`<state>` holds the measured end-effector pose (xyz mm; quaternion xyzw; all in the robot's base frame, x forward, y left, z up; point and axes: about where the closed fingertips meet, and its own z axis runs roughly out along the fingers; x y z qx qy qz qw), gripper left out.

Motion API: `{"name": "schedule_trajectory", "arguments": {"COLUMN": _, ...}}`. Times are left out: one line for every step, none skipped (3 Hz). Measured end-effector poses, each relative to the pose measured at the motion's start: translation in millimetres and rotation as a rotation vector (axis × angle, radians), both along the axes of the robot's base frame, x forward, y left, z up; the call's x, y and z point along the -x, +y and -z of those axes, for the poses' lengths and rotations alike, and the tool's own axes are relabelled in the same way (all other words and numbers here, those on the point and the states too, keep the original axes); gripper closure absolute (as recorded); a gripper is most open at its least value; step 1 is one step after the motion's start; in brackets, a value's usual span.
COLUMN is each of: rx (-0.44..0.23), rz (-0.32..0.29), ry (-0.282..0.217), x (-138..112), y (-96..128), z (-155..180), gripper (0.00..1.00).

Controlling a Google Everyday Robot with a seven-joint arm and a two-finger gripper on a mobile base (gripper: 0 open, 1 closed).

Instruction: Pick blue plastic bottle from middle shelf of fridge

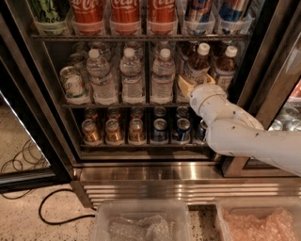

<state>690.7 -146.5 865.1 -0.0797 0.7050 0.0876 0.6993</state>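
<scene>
Two small bottles of brown drink with white caps stand at the right end of the middle shelf (117,104) of the fridge (155,175). The left one is the blue plastic bottle (197,65), with a blue-and-white label; its twin (226,66) is to its right. My gripper (188,86), at the end of the white arm (235,127), reaches into the fridge at the foot of the blue plastic bottle, and its wrist hides the bottle's lower part.
Three clear water bottles (132,75) and a tilted green-white can (73,84) fill the shelf's left lanes. Cola cans (124,12) stand above, small cans (136,129) below. The open door (19,117) is at left. Two plastic bins (141,221) and a black cable (51,207) lie below.
</scene>
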Motion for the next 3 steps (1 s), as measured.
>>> {"name": "schedule_trajectory", "arguments": {"rx": -0.003, "rz": -0.004, "ry": -0.018, "x": 5, "y": 2, "z": -7, "gripper": 1.0}}
{"name": "schedule_trajectory", "arguments": {"rx": -0.005, "rz": -0.007, "ry": -0.035, "x": 9, "y": 3, "z": -13, "gripper": 1.0}}
{"name": "schedule_trajectory", "arguments": {"rx": -0.006, "rz": -0.013, "ry": -0.054, "x": 15, "y": 5, "z": -21, "gripper": 1.0}}
